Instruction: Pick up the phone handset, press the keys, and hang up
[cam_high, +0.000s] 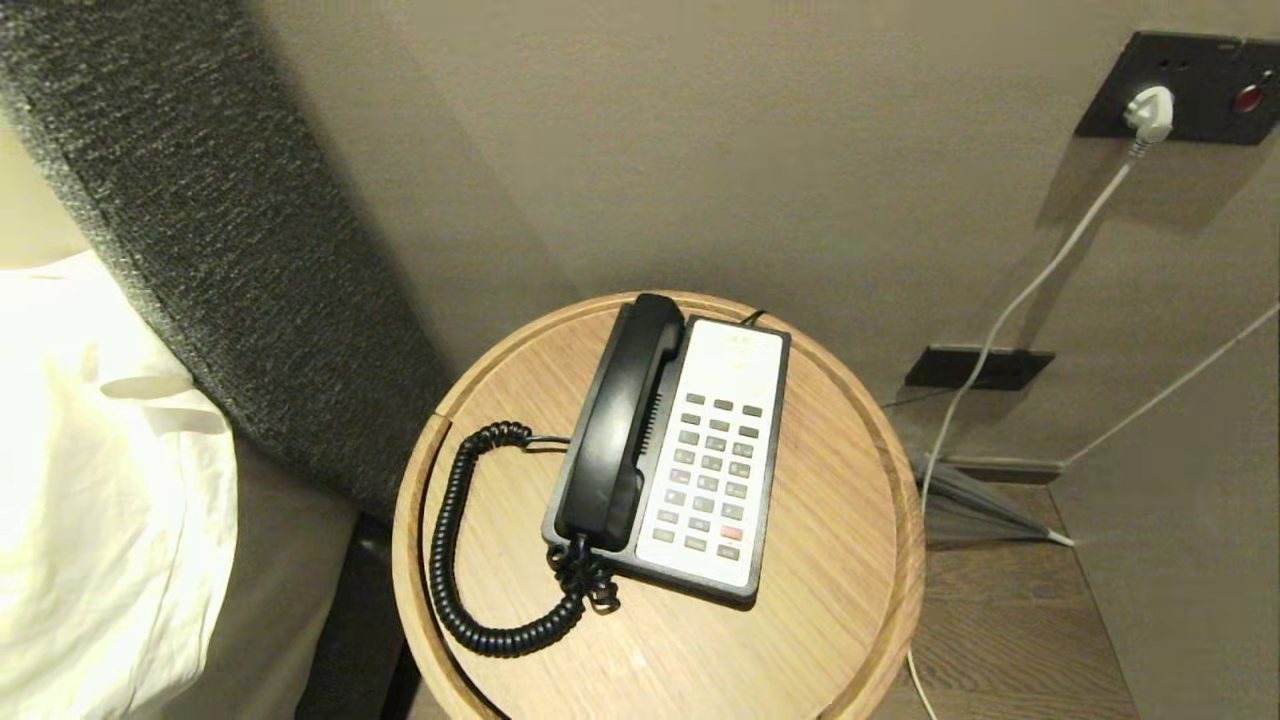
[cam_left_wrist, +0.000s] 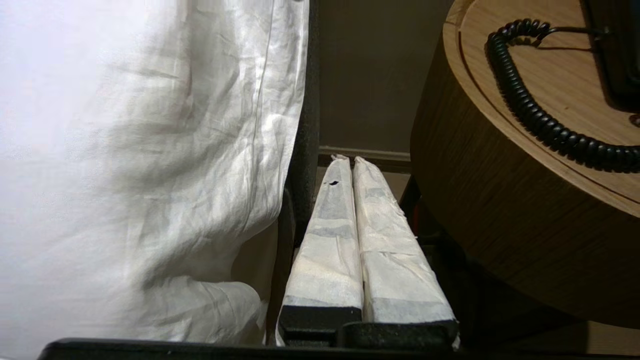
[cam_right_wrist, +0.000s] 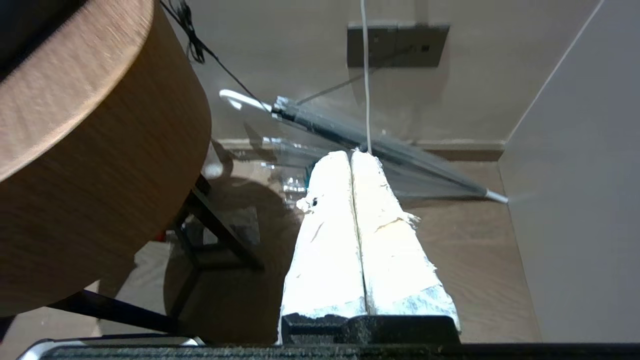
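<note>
Phone handset (cam_high: 620, 425) rests on its base (cam_high: 760, 480) beside the keys (cam_high: 712, 475) (round table (cam_high: 830, 600)), while left gripper (cam_left_wrist: 348, 160) and right gripper (cam_right_wrist: 351, 154) hang low, fingers pressed together, empty.

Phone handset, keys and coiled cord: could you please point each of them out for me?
phone handset (cam_high: 622, 420), head view, middle of its black grip.
keys (cam_high: 712, 470), head view, centre of the grey button rows.
coiled cord (cam_high: 448, 530), head view, left curve of the loop on the table.
</note>
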